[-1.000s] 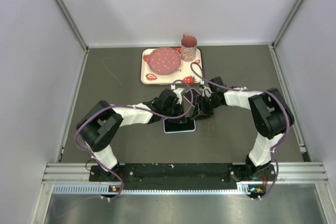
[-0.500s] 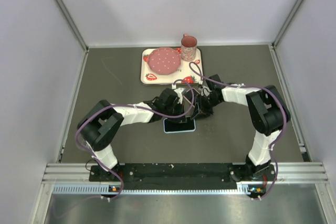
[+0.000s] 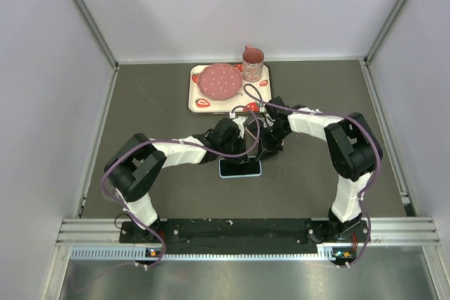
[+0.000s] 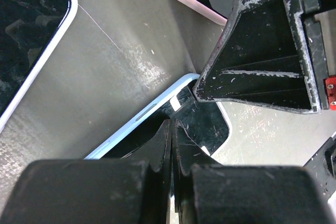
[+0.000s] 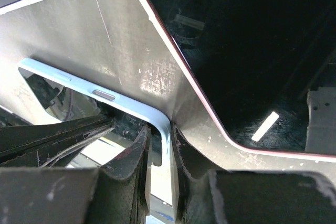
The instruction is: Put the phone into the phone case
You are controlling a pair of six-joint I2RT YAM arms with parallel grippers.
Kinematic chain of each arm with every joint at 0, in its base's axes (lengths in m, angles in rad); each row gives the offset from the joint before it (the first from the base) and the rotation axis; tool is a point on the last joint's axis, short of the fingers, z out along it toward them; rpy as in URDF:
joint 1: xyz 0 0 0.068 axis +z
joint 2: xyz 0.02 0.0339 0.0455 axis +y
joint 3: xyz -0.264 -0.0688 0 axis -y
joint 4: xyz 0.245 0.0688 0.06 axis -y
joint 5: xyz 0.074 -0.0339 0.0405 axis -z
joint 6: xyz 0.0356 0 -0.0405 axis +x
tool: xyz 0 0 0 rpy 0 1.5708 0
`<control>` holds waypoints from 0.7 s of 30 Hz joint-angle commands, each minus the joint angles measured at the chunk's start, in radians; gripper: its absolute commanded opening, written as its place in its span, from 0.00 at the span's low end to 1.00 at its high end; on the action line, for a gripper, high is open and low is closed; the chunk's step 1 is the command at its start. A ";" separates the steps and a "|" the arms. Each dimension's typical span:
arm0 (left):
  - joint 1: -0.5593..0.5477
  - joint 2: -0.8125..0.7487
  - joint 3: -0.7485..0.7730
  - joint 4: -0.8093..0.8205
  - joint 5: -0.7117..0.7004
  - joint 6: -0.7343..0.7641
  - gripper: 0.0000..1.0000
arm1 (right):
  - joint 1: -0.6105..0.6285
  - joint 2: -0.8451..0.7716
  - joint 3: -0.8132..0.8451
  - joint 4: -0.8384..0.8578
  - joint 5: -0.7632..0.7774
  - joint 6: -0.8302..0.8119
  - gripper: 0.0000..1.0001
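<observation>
On the left, the left tool (image 4: 171, 129) was fully closed with nothing between its fingertips, and the joined tips rested at the inner edge of the light-blue phone case (image 4: 149, 109), apparently pinning it to the counter (image 3: 155, 110). The case lay flat in the middle of the counter between the two arms, dark and shiny inside its rim. Its thin wall looked soft and springy, and light enough to skid on the smooth surface, so a corner of the rim seemed the place to take it while something held it down. Just to the right, the right tool (image 5: 160, 131) stood narrow around such a corner, one finger inside the wall and one outside. Whether the fingers (image 5: 137, 153) actually pinched the rim could not be told. Further right lay another slab with a pink rim, flat on the counter just beside the case; the phone was taken here to be the dark glossy slab inside the case. It was probably stiff, slick-faced, breakable and heavier than the case, and best gripped by its long edges. The left wrist view alone showed the closed tips on the case and a pale-rimmed slab (image 4: 26, 24) at far left. The overhead view partly hid the other slabs under the arms but showed the tray (image 3: 193, 96) at the back.
</observation>
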 commanded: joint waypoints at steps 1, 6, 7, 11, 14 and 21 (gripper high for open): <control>-0.010 0.037 -0.013 -0.142 -0.092 0.041 0.00 | 0.074 0.134 -0.084 -0.015 0.464 -0.071 0.05; -0.014 0.037 -0.002 -0.140 -0.097 0.042 0.00 | 0.107 0.062 -0.081 -0.014 0.471 -0.074 0.02; -0.014 0.029 -0.001 -0.140 -0.100 0.044 0.00 | 0.107 0.045 -0.084 -0.005 0.425 -0.074 0.03; -0.013 -0.021 -0.018 -0.111 -0.111 0.044 0.00 | 0.088 -0.059 -0.116 0.075 0.250 -0.049 0.25; -0.011 -0.075 -0.042 -0.083 -0.129 0.024 0.00 | 0.047 -0.154 -0.168 0.184 0.057 -0.007 0.52; -0.008 -0.246 -0.148 0.036 -0.135 -0.008 0.04 | 0.029 -0.182 -0.219 0.219 -0.057 0.009 0.63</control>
